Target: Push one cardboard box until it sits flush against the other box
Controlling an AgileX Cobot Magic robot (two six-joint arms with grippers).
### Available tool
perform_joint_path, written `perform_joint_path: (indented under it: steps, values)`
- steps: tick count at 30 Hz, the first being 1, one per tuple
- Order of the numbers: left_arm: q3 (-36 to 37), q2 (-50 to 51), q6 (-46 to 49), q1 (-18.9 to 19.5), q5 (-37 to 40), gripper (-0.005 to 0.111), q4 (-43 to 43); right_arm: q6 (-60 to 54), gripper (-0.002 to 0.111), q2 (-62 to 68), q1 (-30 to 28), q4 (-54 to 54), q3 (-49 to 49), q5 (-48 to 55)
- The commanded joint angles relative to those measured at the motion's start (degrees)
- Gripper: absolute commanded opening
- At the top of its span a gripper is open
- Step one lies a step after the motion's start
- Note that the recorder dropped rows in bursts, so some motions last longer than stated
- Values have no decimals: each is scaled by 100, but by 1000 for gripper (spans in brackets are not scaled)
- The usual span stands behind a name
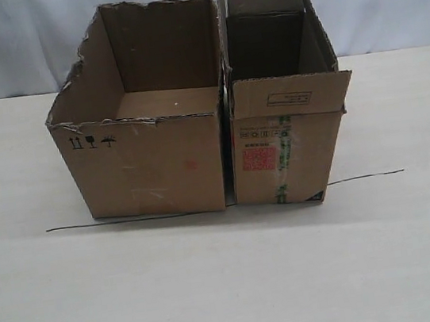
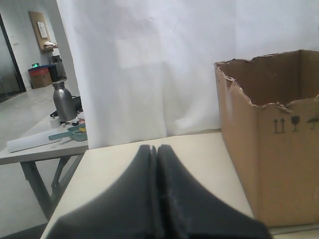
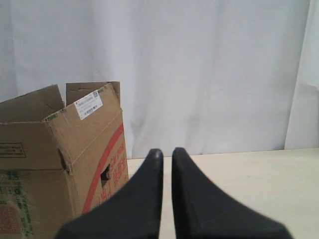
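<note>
The cardboard box (image 1: 290, 150) is standing on the counter (image 1: 217, 289) at the right of the exterior view, with its flaps rising at the back and its red print and green-striped tape facing the camera. It is sitting just beside the other box (image 1: 152, 166). Their side walls are meeting near the top, with a thin dark seam showing lower down. A thin dark line (image 1: 111, 222) is running along the counter by both front edges. The left gripper (image 2: 153, 148) is hovering near the other box, apart from it, its fingers (image 2: 142, 199) pressing together on nothing. The right gripper (image 3: 167, 151) is hanging near the cardboard box's red-striped side, its fingers (image 3: 144, 199) sitting close with a narrow slit between them, gripping nothing.
</note>
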Motion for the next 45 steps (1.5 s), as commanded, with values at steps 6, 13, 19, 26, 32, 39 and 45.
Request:
perform_joint_path:
  steps: [6, 13, 19, 26, 32, 39, 45]
  values:
    - [17, -14, -19, 7, -44, 0, 19, 675, 5, -17, 28, -1462, 26, -127]
    - [17, -14, -19, 7, -32, 0, 16, 8758, 5, -17, 28, -9477, 26, -24]
    - [17, -14, -19, 7, -32, 0, 16, 8893, 5, -17, 28, -9870, 26, 194]
    - [17, -14, -19, 7, -32, 0, 16, 9188, 5, -17, 28, -10218, 26, 219]
    - [17, -14, -19, 7, -32, 0, 16, 9188, 5, -17, 28, -10129, 26, 249]
    - [17, -14, -19, 7, -26, 0, 5, 9188, 5, -17, 28, -9797, 26, 578]
    - [17, -14, -19, 7, -26, 0, 5, 9188, 5, -17, 28, -9452, 26, 683]
